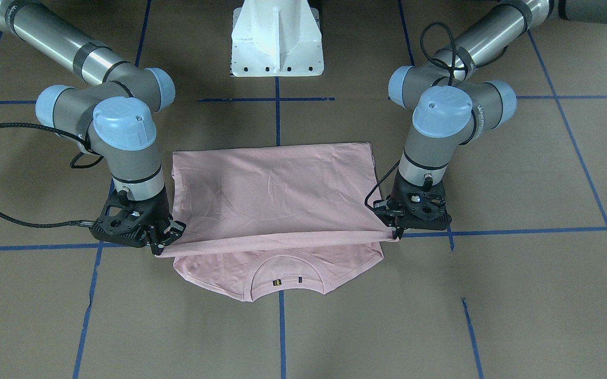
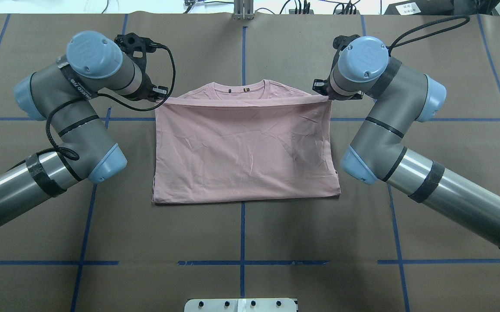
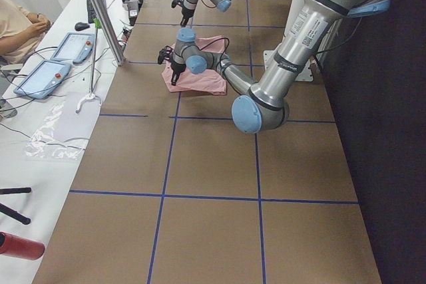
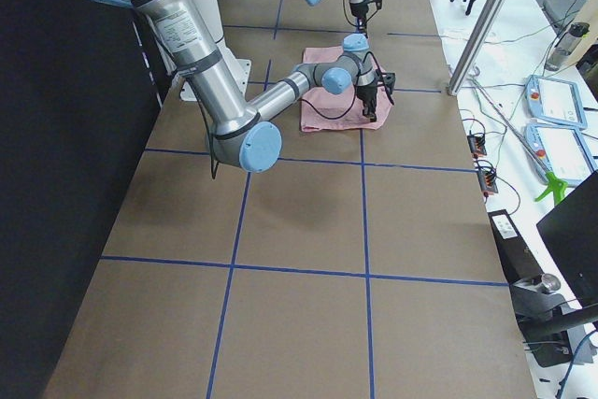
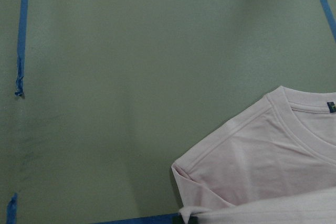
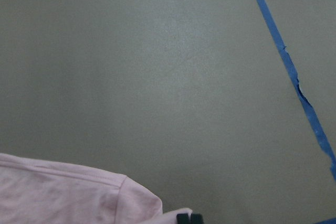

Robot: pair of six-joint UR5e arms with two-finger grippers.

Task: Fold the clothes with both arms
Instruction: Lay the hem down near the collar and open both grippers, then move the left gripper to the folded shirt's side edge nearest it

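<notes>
Two arms, left gripper (image 1: 397, 232) and right gripper (image 1: 160, 246) each clenched on a hem corner of the pink shirt (image 1: 271, 189), shirt folded over, straight out from the base (image 1: 277, 42), collar farthest from the base.

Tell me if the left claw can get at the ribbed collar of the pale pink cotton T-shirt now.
Probably not: the left claw is shut on a hem corner of the pale pink cotton T-shirt, though the ribbed collar lies uncovered.
</notes>
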